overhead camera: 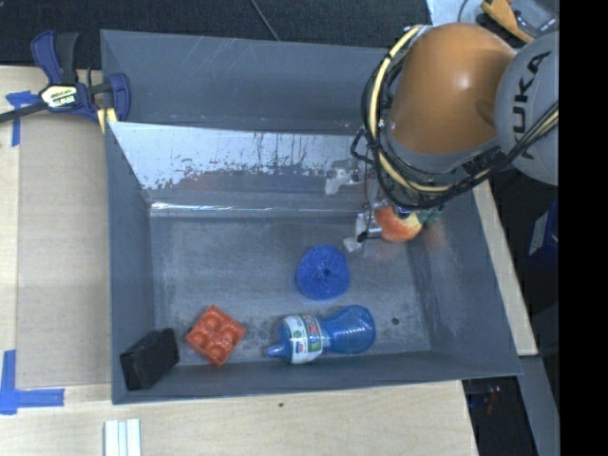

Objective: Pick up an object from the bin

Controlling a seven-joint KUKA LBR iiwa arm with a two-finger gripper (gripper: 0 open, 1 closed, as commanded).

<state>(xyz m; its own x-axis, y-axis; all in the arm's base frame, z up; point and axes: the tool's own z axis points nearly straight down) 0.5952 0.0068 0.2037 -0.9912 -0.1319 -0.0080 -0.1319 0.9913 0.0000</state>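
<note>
Pincer [364, 228]: it hangs low in the grey bin [237, 84], just up and to the right of the blue round disc [322, 274]. I cannot tell if it is wide or narrow, because the arm's orange cover [446, 74] sits over it.
Thing next to the pincer: a small orange-red lump [399, 226] with a bit of green on it. It is up and to the right of the blue round disc, just beside the pincer. I cannot tell if the pincer holds it.
How it may handle: it looks small and light, and maybe smooth, so it could slip or roll away. I think the best place to hold it is across its fat middle.
Blue round disc: it lies flat on the bin floor and has a dimple in its middle.
Blue bottle [323, 335]: it lies on its side just below the blue round disc.
Bottle label: white with red and green marks. The words are too small to read.
Orange block [216, 333]: it has bumps on top and lies below and to the left of the blue round disc.
Black thing [149, 357]: it lies far down and left of the blue round disc, in the bin's corner.
Writing on the arm: the big letters "UKA" [537, 74] can be read.
</note>
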